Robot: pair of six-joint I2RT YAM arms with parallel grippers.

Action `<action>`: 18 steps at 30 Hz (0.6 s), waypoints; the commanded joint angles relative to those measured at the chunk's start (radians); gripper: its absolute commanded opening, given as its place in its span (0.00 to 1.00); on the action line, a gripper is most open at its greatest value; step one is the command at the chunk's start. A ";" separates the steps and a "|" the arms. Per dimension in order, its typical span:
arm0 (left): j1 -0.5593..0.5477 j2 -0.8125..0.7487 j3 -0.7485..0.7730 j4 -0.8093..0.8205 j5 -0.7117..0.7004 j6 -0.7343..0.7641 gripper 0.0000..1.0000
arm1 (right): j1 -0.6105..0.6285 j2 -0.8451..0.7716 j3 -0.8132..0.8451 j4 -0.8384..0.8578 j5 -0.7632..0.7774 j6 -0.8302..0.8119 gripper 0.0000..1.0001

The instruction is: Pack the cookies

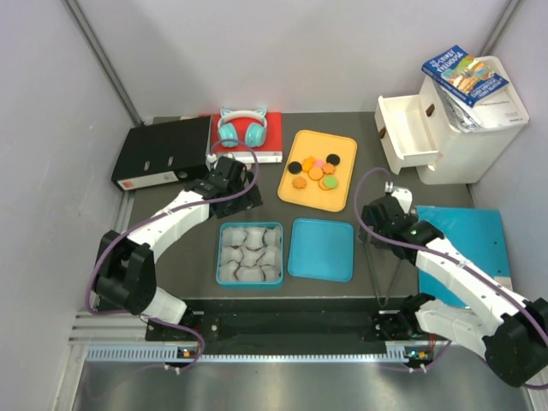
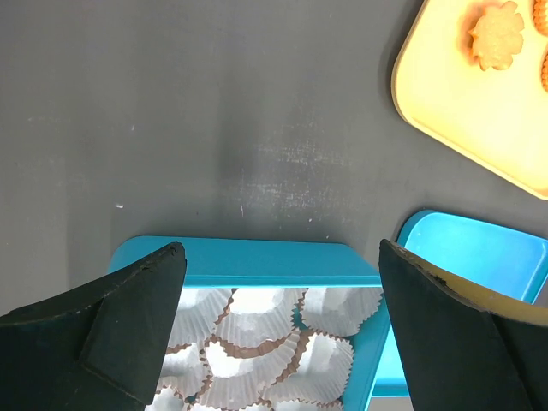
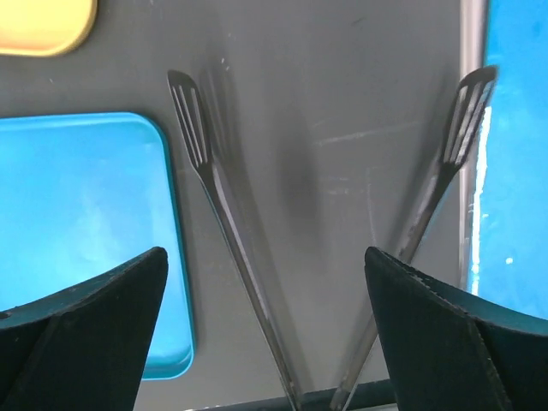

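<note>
The cookies (image 1: 315, 171) lie on a yellow tray (image 1: 341, 199) at the back middle: mostly orange, some black, one pink, one green. One pale flower-shaped cookie (image 2: 495, 34) shows in the left wrist view. A blue box (image 1: 250, 253) filled with white paper cups (image 2: 257, 342) sits in front, with its blue lid (image 1: 321, 249) beside it. My left gripper (image 1: 238, 193) (image 2: 281, 257) is open and empty above the box's far edge. My right gripper (image 1: 383, 216) (image 3: 264, 257) is open and empty above metal tongs (image 3: 214, 197), which lie on the table right of the lid.
A black binder (image 1: 163, 152) and teal headphones (image 1: 240, 128) on a red book stand at the back left. A white drawer unit (image 1: 445, 120) with a book on top is at the back right. A blue board (image 1: 467, 235) lies at the right.
</note>
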 commanded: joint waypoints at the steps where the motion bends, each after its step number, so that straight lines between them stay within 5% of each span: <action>1: 0.001 -0.014 -0.018 0.020 0.026 0.005 0.98 | -0.001 0.043 -0.029 0.074 -0.058 0.040 0.89; 8: 0.001 -0.035 -0.031 0.026 0.038 0.010 0.99 | -0.001 0.080 -0.076 0.120 -0.048 0.059 0.38; 18: 0.001 -0.055 -0.054 0.027 0.046 0.007 0.98 | -0.001 0.132 -0.092 0.163 -0.069 0.076 0.46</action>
